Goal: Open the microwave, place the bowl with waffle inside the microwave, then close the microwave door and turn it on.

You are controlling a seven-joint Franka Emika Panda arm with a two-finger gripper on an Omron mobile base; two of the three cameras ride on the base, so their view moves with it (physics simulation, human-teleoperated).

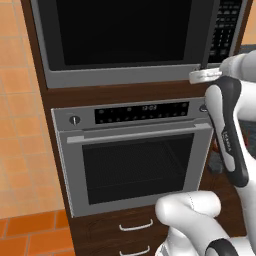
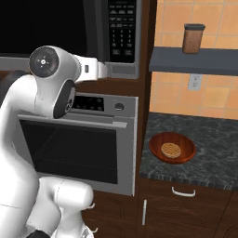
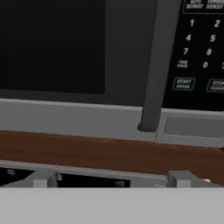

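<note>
The microwave [image 1: 125,40] is built in above the oven, and its black glass door [image 3: 52,43] is shut. A dark vertical handle [image 3: 153,65] runs down the door's right edge, next to the keypad [image 3: 201,48]. My gripper [image 3: 113,180] is open and holds nothing; it hovers just below and in front of the handle's lower end, facing the microwave's grey lower rim. From the base views my hand [image 1: 201,76] sits at the microwave's lower right corner. The reddish-brown bowl [image 2: 172,148] with the golden waffle [image 2: 170,149] rests on the dark counter to the right.
A silver oven [image 1: 132,150] with a bar handle and knobs sits under the microwave, with drawers [image 1: 135,226] below. The stone counter [image 2: 209,153] lies to the right of the cabinet. A brown jar [image 2: 193,38] stands on a shelf above it.
</note>
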